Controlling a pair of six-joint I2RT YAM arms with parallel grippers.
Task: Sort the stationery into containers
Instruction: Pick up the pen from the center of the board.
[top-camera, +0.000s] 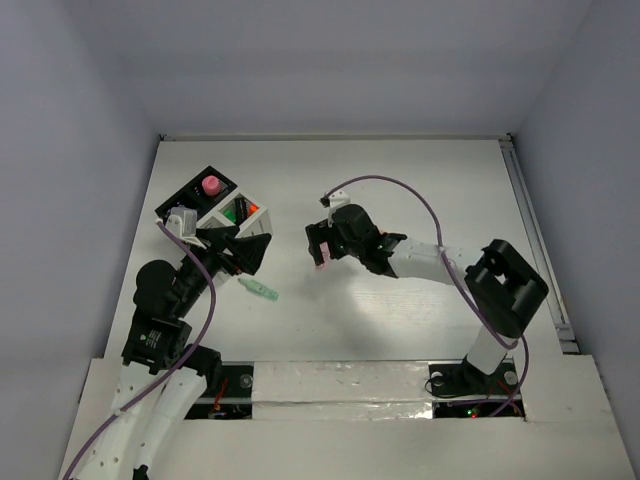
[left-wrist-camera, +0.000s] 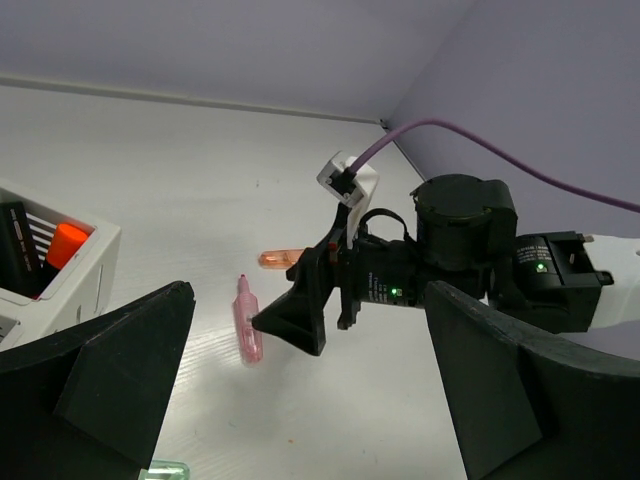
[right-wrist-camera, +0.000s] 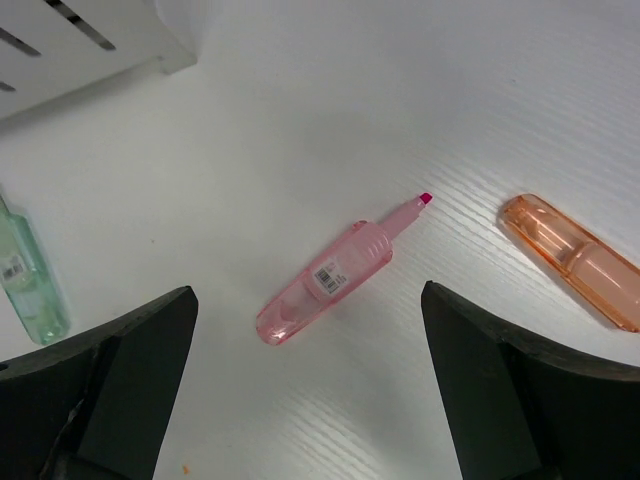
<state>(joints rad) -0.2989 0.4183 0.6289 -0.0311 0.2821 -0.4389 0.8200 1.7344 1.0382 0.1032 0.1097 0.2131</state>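
A translucent pink highlighter (right-wrist-camera: 325, 283) lies uncapped on the white table, just under my right gripper (right-wrist-camera: 310, 400), which is open and empty above it. It also shows in the top view (top-camera: 322, 260) and the left wrist view (left-wrist-camera: 246, 322). A translucent orange marker (right-wrist-camera: 575, 260) lies beside it. A mint green marker (top-camera: 258, 291) lies near my left gripper (top-camera: 245, 254), which is open and empty beside the white slatted container (top-camera: 262, 222). The black container (top-camera: 192, 186) holds a pink-capped item (top-camera: 211, 185). The white one holds green and orange items (top-camera: 243, 209).
The right arm's wrist and purple cable (left-wrist-camera: 470, 140) fill the middle of the left wrist view. The table's back edge meets the wall (top-camera: 340, 137). A rail runs along the table's right edge (top-camera: 535, 240).
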